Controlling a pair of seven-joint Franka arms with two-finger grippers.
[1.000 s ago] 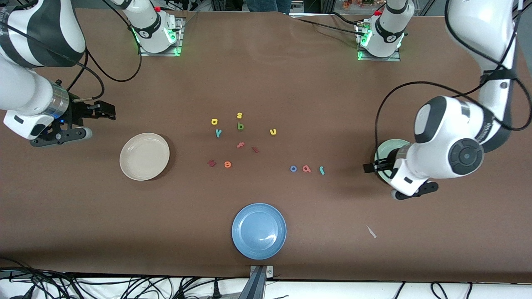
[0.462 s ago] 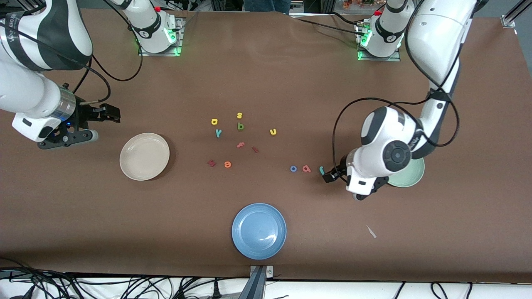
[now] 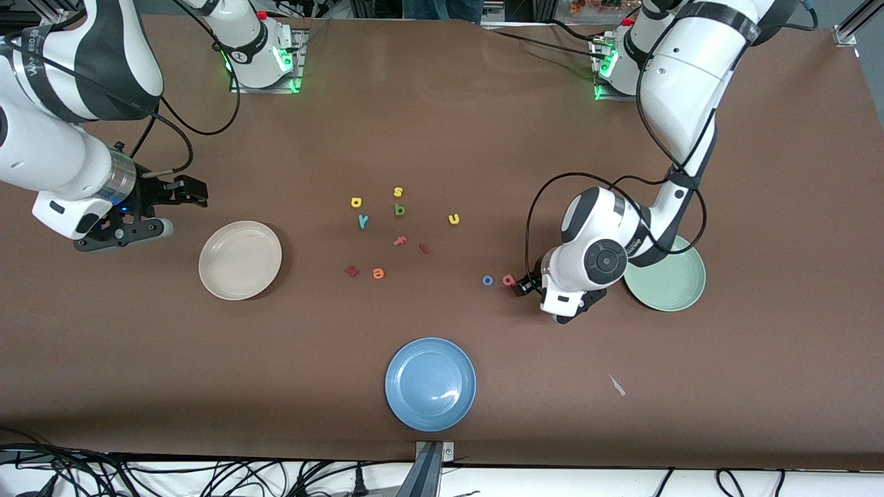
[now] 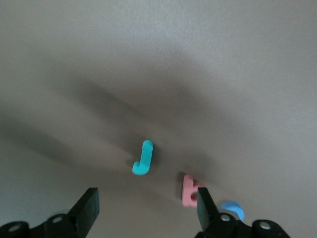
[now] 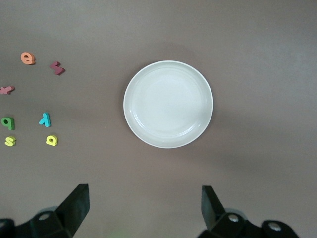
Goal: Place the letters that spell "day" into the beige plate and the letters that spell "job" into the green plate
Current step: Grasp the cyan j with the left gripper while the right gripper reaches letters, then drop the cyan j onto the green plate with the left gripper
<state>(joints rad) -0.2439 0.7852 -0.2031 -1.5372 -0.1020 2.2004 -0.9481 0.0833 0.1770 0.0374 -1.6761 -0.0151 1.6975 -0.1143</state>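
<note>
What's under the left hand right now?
The left hand, fingers open, hangs over the teal hook letter, which lies on the brown table. The front view hides that letter beneath the arm; the pink letter lies beside it.

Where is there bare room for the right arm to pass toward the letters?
Bare table lies between the beige plate and the dark red letter, and between the beige plate and the blue plate. The cluster around the yellow "s" and teal "y" is crowded.
</note>
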